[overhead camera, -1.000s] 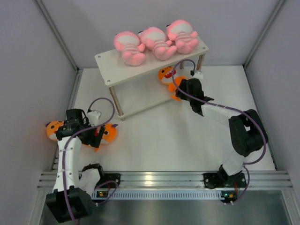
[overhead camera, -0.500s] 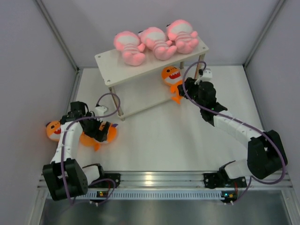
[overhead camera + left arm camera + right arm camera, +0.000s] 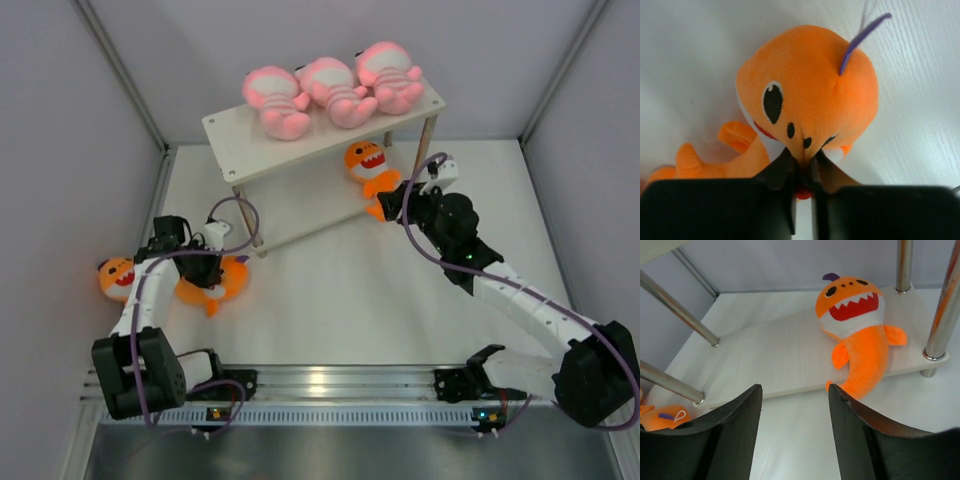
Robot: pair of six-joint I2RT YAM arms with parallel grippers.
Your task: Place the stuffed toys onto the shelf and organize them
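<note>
Three pink stuffed toys (image 3: 335,90) sit in a row on the top board of the pale wood shelf (image 3: 225,135). One orange shark (image 3: 368,165) lies on the lower tier (image 3: 770,360), mouth up, its tail hanging over the front edge. My right gripper (image 3: 405,200) is open and empty just in front of that shark (image 3: 855,325). At the left, my left gripper (image 3: 205,268) is shut on a pinch of plush at the face of a second orange shark (image 3: 807,85), which lies on the table. A third orange shark (image 3: 117,278) lies beside the left wall.
Thin metal legs (image 3: 937,320) of the shelf stand on either side of the right gripper's view. Grey walls close in the white table on the left, back and right. The aluminium rail (image 3: 340,380) with both arm bases runs along the near edge.
My left gripper came down and shut on the orange shark at the left. My right gripper backed away from the shelf, leaving its shark on the lower tier.
</note>
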